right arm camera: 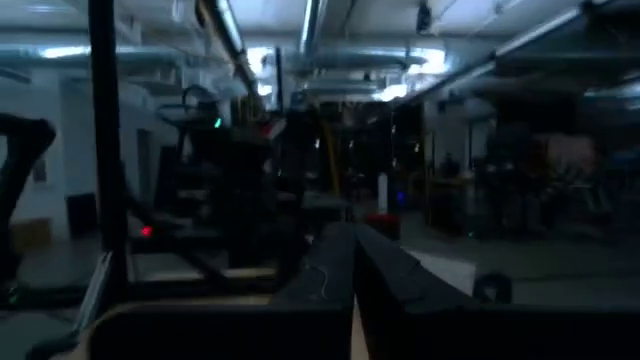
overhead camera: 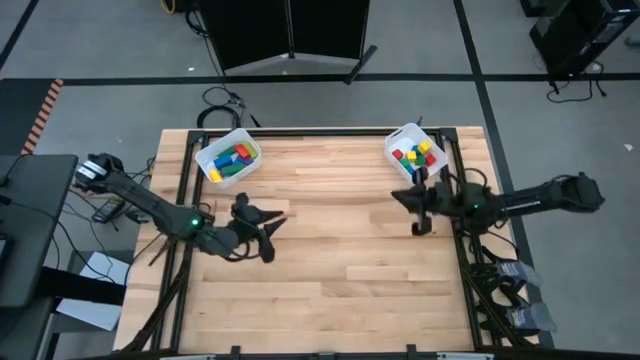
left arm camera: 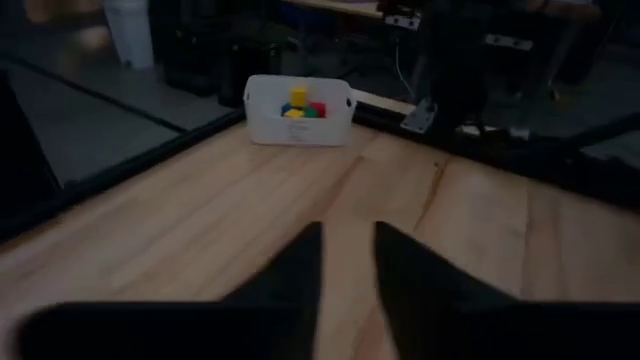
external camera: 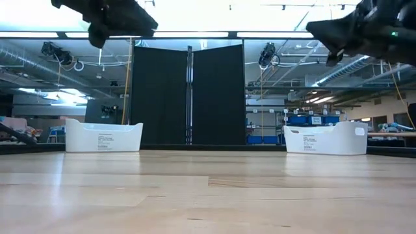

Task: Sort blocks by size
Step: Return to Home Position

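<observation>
Table top [overhead camera: 340, 260]: pale wood planks, grain visible, smooth satin finish; in the low view it carries a soft sheen from the ceiling lights.
Table frame [overhead camera: 186, 165]: black metal rails, matt.
Left bin [external camera: 104, 138] and right bin [external camera: 325, 140]: white plastic, smooth, faintly glossy.
Blocks [overhead camera: 233, 160]: solid colour, smooth faces; material cannot be told.
Left arm [overhead camera: 150, 205], right arm [overhead camera: 530, 198]: dark matt casing.
Floor [overhead camera: 100, 110]: grey, dull.

white bins [overhead camera: 205, 158]: 2 | arms [overhead camera: 150, 205]: 2 | blocks [overhead camera: 232, 160]: two heaps, uncountable

The white bins [external camera: 104, 138] hide their blocks [overhead camera: 231, 161] in the low view.
</observation>
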Available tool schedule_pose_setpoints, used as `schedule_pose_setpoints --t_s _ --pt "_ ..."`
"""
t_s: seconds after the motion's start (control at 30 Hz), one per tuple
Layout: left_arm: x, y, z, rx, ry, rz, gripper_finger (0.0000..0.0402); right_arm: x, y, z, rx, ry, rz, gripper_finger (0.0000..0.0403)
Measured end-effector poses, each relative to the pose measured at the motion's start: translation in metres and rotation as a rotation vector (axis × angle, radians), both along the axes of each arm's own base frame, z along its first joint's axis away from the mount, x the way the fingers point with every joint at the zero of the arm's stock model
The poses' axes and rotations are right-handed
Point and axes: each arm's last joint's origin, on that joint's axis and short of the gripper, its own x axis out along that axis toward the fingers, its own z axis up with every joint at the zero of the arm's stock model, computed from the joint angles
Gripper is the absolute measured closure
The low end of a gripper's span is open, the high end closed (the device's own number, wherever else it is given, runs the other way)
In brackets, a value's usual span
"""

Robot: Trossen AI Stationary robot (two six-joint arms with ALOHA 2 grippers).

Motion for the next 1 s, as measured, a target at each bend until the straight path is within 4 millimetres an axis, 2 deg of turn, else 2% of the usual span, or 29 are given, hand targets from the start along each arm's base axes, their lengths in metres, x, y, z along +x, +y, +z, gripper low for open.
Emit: schedule_pose_setpoints --t_s 0.1,0.13,0.27,0.4,0.5,0.57,0.7,0.83,1.0 --pt "0.002 0.004 0.001 0.043 0.016 0.004 0.0376 -0.001 0.01 -0.004 -0.008 0.076 0.021 0.0389" --pt "-0.001 0.007 0.004 0.05 0.018 0.004 0.0388 -0.002 0.013 -0.006 -0.015 0.092 0.029 0.0388" --pt "-0.026 0.021 0.025 0.062 0.005 -0.028 0.0396 -0.007 0.021 -0.013 -0.071 0.174 0.072 0.0395" --pt "-0.053 0.034 0.03 0.075 -0.068 -0.069 0.0398 -0.013 0.024 -0.016 -0.078 0.225 0.086 0.0395" --pt "-0.066 0.041 0.015 0.072 -0.136 -0.097 0.0399 -0.019 0.024 -0.018 -0.076 0.246 0.084 0.0397" --pt "-0.072 0.046 -0.003 0.06 -0.171 -0.089 0.0399 -0.023 0.023 -0.019 -0.067 0.263 0.073 0.0398" --pt "-0.075 0.053 -0.031 0.065 -0.192 -0.087 0.04 -0.031 0.022 -0.022 -0.048 0.289 0.067 0.0398" --pt "-0.074 0.06 -0.047 0.066 -0.183 -0.139 0.04 -0.037 0.02 -0.028 -0.023 0.329 0.072 0.0398" --pt "-0.073 0.071 -0.059 0.059 -0.151 -0.186 0.0401 -0.043 0.021 -0.02 -0.05 0.315 0.117 0.0398"
